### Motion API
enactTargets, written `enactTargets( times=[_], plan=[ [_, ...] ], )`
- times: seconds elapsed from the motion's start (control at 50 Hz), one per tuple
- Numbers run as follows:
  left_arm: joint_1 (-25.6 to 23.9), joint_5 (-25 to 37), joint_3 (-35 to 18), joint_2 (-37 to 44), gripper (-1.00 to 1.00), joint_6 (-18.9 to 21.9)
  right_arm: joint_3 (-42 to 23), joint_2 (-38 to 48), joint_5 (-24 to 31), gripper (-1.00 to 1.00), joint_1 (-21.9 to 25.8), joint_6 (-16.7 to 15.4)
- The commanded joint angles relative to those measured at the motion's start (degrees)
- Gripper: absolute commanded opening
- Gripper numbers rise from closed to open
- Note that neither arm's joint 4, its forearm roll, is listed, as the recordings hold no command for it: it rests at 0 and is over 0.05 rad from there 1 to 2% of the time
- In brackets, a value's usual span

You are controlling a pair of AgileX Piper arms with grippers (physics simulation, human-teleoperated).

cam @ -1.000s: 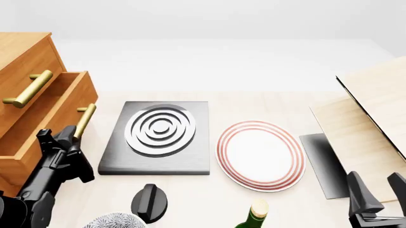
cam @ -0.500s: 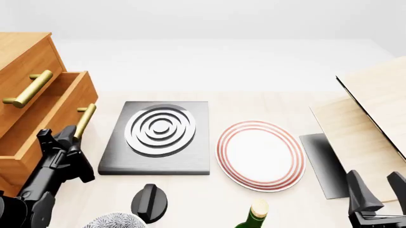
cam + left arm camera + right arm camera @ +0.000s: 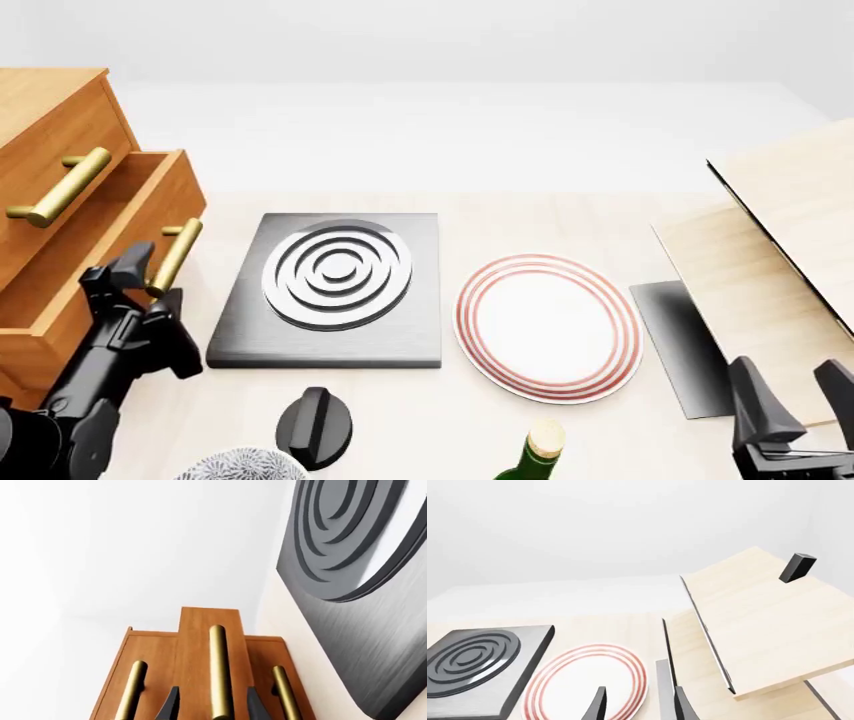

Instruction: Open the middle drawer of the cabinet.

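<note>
Standing at the far left of the front view, the cabinet (image 3: 47,130) has its middle drawer (image 3: 80,255) pulled well out, the open box jutting toward the centre of the tabletop (image 3: 561,215) below the top drawer. The drawer's brass bar handle (image 3: 175,256) runs along its front edge. The left end effector (image 3: 134,275) sits right at that handle with its fingers parted; in the left wrist view the two dark fingertips (image 3: 168,707) flank the middle brass bar (image 3: 219,672) with a gap on each side, so the jaws stand open around the bar without clamping it.

The right end effector (image 3: 790,400) hangs low at the near right corner, well apart from the cabinet, its fingers spread and holding nothing. Just beside the drawer lies a dark slab with raised concentric rings (image 3: 334,285), and to its right a white plate with red rings (image 3: 547,325). Pale slanted boards (image 3: 774,230) stand at the right. Along the near edge are a black knob-like object (image 3: 315,425), a green bottle top (image 3: 538,450) and a patterned bowl rim (image 3: 240,468).
</note>
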Motion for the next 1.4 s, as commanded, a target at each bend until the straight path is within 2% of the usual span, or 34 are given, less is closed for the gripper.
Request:
enactTargets(
  times=[0.02, 0.64, 1.4],
  plan=[
    [-0.4, -0.5, -0.6, -0.3, 1.0, -1.1, 0.0, -1.1, 0.9, 1.0, 0.1, 0.0],
    [-1.3, -0.5, -0.4, 0.0, 1.0, -1.7, 0.0, -1.0, 0.8, 1.0, 0.3, 0.0],
    [-5.0, -0.4, -0.1, -1.8, 1.0, -2.5, 0.0, 0.2, -0.6, 1.0, 0.7, 0.1]
  ],
)
